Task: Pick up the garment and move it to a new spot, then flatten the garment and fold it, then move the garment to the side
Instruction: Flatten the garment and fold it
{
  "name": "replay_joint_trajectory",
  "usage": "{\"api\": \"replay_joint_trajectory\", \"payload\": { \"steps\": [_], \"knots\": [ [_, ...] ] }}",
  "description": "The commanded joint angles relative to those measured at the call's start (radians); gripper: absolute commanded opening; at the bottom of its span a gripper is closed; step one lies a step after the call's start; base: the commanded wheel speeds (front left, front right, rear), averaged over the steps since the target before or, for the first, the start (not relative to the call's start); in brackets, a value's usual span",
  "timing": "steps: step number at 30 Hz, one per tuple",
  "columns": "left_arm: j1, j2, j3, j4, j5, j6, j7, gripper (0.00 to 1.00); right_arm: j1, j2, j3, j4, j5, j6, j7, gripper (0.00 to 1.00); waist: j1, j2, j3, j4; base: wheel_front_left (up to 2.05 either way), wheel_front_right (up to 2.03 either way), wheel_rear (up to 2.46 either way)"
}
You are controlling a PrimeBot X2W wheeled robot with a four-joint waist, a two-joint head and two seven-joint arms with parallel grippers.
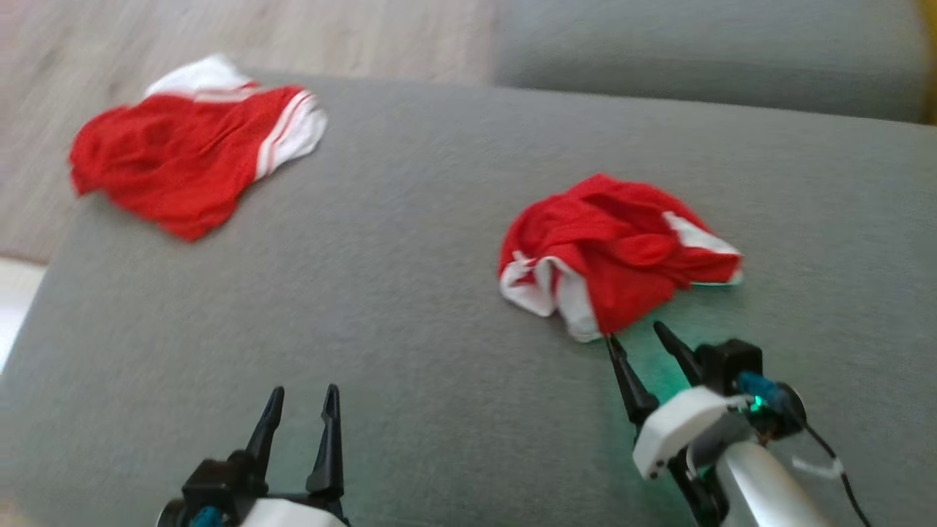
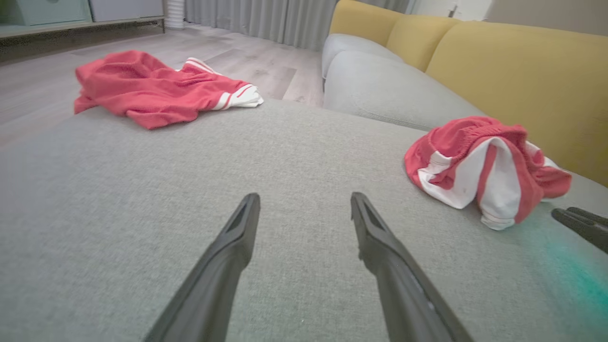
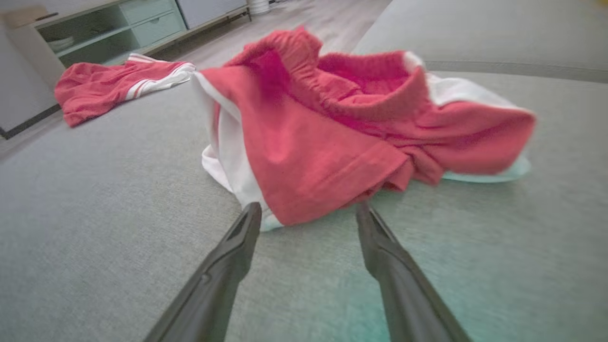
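Left wrist view adds a yellow backrest (image 2: 513, 76) behind the garment (image 2: 475, 175); left fingers (image 2: 236, 237) and right fingers (image 3: 380, 247) both spread, empty.

A yellow backrest (image 2: 513, 71) flanks the grey sofa seat (image 1: 410, 256), wooden floor (image 2: 256, 66) beyond.

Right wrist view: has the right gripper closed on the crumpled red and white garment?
No: the right gripper is wide open, fingertips just at the near hem of the garment lying on the grey cushion.
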Motion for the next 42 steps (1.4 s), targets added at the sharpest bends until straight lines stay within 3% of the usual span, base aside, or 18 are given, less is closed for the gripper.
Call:
{"api": "replay_joint_trajectory", "payload": {
  "steps": [1,10,11,12,15,26,34,42],
  "knots": [
    [-0.051,0.006,0.03,-0.029,0.009,0.0,-0.003,1.0,-0.058,-0.003,0.024,-0.021,-0.005,0.008,-0.005,1.0,-0.0002,0.0,0.05,0.059,0.0,0.0,0.0],
    [-0.062,-0.014,0.027,-0.012,0.009,-0.005,-0.013,1.0,-0.153,-0.003,0.002,0.13,-0.039,0.008,-0.014,1.0,-0.0002,0.0,0.076,0.13,0.0,0.0,0.0],
    [-0.062,-0.016,0.027,-0.011,0.01,-0.006,-0.014,1.0,-0.16,-0.003,0.001,0.142,-0.046,0.008,-0.009,0.87,-0.0002,0.0,0.076,0.132,0.0,0.0,0.0],
    [-0.063,-0.017,0.027,-0.009,0.01,-0.006,-0.015,1.0,-0.166,-0.003,0.0,0.151,-0.049,0.008,-0.007,0.58,-0.0002,0.0,0.077,0.132,0.0,0.0,0.0],
    [-0.062,-0.019,0.031,-0.006,0.008,-0.006,-0.018,1.0,-0.179,-0.003,-0.002,0.159,-0.051,0.008,-0.014,0.0,-0.0002,0.0,0.077,0.123,0.0,0.0,0.0],
    [-0.052,-0.021,0.041,0.005,0.006,-0.006,-0.024,1.0,-0.129,-0.003,-0.023,0.062,-0.047,0.008,-0.061,0.0,-0.0002,0.0,0.045,0.018,0.0,0.0,0.0],
    [-0.04,-0.015,0.042,0.002,0.005,-0.001,-0.024,1.0,-0.014,-0.003,-0.218,-0.127,-0.19,0.008,-0.005,0.0,-0.0002,0.0,0.007,-0.047,0.0,0.0,0.0],
    [-0.04,-0.005,0.038,-0.013,0.005,0.001,-0.018,1.0,0.067,-0.013,-0.372,-0.267,-0.277,0.008,0.068,0.0,-0.0002,0.0,0.017,-0.054,0.0,0.0,0.0]
  ]
}}
